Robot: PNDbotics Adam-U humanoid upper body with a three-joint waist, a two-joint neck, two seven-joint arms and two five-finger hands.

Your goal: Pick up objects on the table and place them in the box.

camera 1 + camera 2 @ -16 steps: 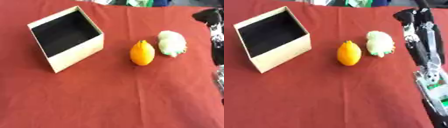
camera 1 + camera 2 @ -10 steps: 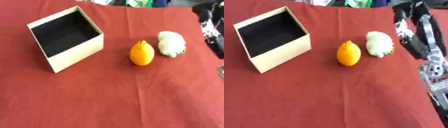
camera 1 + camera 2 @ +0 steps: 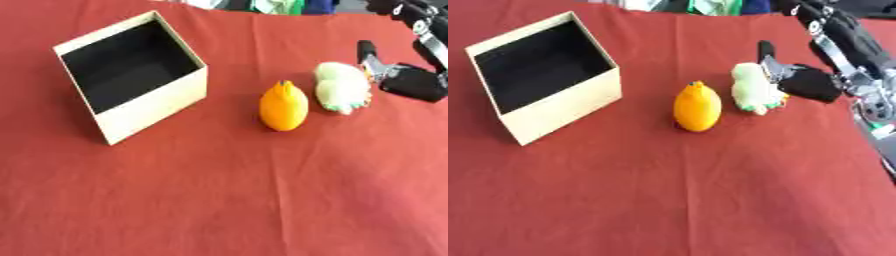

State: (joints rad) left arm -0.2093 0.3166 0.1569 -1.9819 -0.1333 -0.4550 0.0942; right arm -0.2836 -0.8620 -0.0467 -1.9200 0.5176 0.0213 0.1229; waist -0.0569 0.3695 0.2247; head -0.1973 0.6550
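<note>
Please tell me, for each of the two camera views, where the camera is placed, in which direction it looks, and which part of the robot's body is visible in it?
Left eye view: sits in the head, looks down at the red table; only the right hand shows, at the right edge.
Right eye view: beside it in the head, same downward look; the right hand and more of its forearm show.
Both share the box, the orange fruit and the pale green object. No left hand shows.

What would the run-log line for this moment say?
right hand: open beside pale green-white soft object, contact unclear | orange fruit-shaped object: on red cloth | cream open box: nothing visible inside | left hand: unseen
</note>
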